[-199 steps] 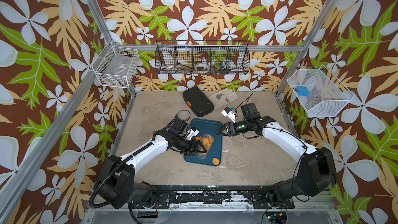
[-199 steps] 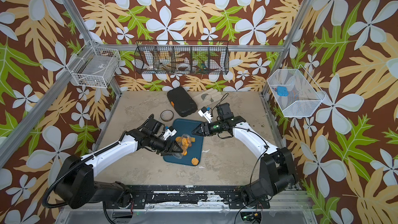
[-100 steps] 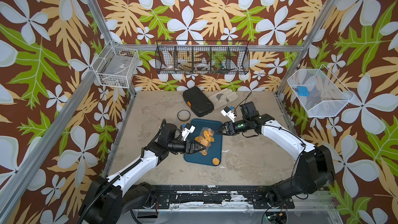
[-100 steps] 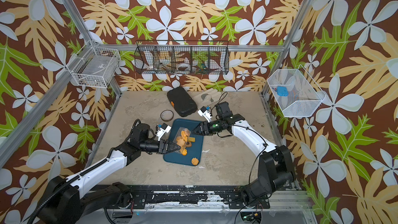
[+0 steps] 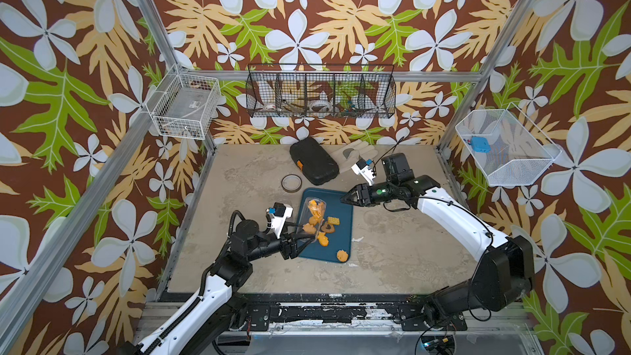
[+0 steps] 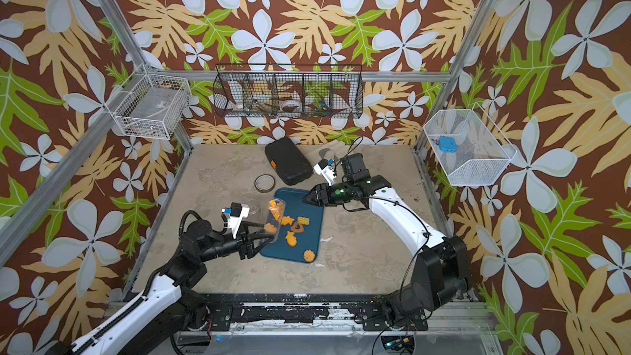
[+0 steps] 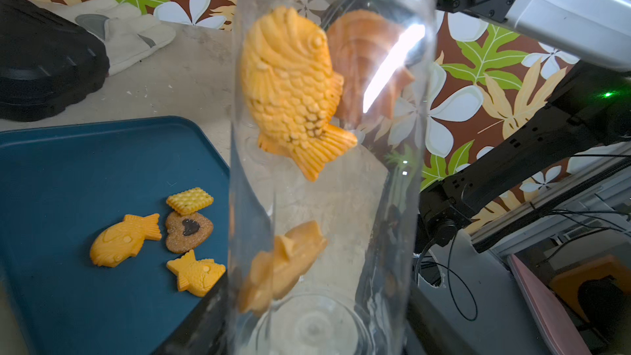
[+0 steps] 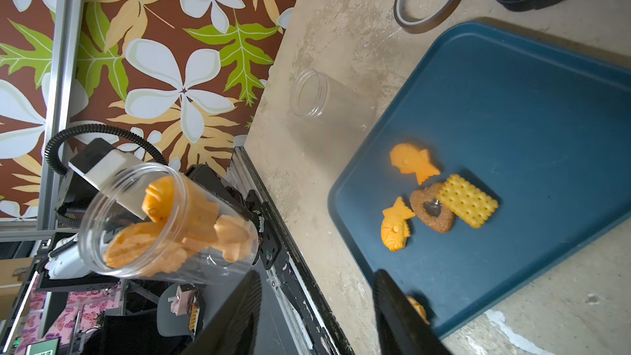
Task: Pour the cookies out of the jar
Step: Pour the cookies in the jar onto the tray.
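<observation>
Counter [image 5: 392, 251]: mid-pour — left pincer [image 5: 309, 235] clamps jar [image 5: 308, 220] over blue tray [image 5: 343, 232] edge, right pincer [image 5: 343, 198] half-open, empty; cookies [image 5: 314, 209] inside — tilt steeper next.

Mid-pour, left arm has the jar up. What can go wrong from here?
1. Several cookies sit inside the raised jar, and its mouth appears to be over the blue tray's edge; some may land on the table.
2. The right gripper, jaws open, hovers near that mouth; a swing might clip it.
</observation>
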Controlling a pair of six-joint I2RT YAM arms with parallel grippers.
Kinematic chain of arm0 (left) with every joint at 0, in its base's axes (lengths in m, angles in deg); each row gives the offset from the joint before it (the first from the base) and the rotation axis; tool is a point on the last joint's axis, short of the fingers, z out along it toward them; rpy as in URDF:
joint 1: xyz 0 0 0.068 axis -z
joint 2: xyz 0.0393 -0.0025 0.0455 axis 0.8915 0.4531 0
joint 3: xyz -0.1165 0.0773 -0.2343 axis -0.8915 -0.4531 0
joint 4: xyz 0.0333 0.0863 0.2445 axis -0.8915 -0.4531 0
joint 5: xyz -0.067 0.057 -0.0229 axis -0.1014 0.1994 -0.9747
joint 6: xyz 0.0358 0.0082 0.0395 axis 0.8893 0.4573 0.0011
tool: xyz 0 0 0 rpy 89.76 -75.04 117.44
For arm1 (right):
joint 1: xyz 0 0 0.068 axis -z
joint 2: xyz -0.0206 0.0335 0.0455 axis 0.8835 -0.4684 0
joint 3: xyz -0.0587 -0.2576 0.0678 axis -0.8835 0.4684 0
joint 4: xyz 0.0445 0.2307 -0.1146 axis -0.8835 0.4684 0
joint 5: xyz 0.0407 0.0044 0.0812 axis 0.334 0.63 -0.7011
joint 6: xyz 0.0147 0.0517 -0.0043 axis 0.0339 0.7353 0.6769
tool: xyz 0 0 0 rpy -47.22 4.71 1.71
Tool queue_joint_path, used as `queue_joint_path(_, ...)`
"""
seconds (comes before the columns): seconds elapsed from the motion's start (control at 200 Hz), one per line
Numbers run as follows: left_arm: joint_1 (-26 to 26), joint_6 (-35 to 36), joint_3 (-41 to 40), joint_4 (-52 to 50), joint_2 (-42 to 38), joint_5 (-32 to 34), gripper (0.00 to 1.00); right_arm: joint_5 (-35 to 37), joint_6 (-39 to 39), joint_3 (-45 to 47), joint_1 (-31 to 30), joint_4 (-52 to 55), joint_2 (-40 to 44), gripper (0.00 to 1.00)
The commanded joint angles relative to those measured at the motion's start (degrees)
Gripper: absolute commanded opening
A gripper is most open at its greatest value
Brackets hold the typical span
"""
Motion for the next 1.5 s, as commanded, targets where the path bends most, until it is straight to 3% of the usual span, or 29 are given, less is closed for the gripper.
queue_joint_path(0.0,-0.1,1.69,2.55,-5.0,1.55,2.58,0.51,1.43,2.09,-0.5,-1.02,-1.15,-0.28,0.54)
queue_joint_path(0.1,0.03,2.35,5.96,-13.87,5.41,2.75,0.51,1.79,3.62,0.54,-1.92,-3.41,-0.25,0.54)
queue_joint_path(0.3,0.13,-1.91,10.99,-20.74,10.13,6.2,0.51,2.7,5.9,2.39,-3.56,-7.0,0.04,0.54)
queue_joint_path(0.53,0.38,-3.19,19.43,-37.51,25.21,0.22,0.5,3.94,5.64,4.86,-3.7,-7.71,2.56,0.54)
queue_joint_path(0.716,1.15,0.52,29.68,-52.54,35.73,1.09,0.49,3.54,6.42,10.05,-3.63,-11.4,5.06,0.54)
queue_joint_path(0.921,1.97,-0.69,34.31,-55.66,41.08,0.37,0.49,3.22,4.83,12.76,-3.59,-12.58,6.27,0.55)
queue_joint_path(1.176,2.32,-4.94,40.4,-57.95,41.92,-1.8,0.48,2.52,4.41,13.21,-3.54,-14.6,6.08,0.55)
queue_joint_path(1.301,2.32,-2.77,38.67,-59.83,44.1,-1.75,0.48,1.9,3.64,13.2,-3.57,-15.07,5.64,0.55)
queue_joint_path(1.381,2.08,-5.22,34.63,-56.58,42.87,-2.36,0.48,1.66,3.12,13.12,-3.56,-14.87,5.9,0.55)
queue_joint_path(1.496,2.55,-5.41,36.01,-57.43,42.12,-0.4,0.48,1.38,2.8,13.1,-3.41,-14.93,5.84,0.55)
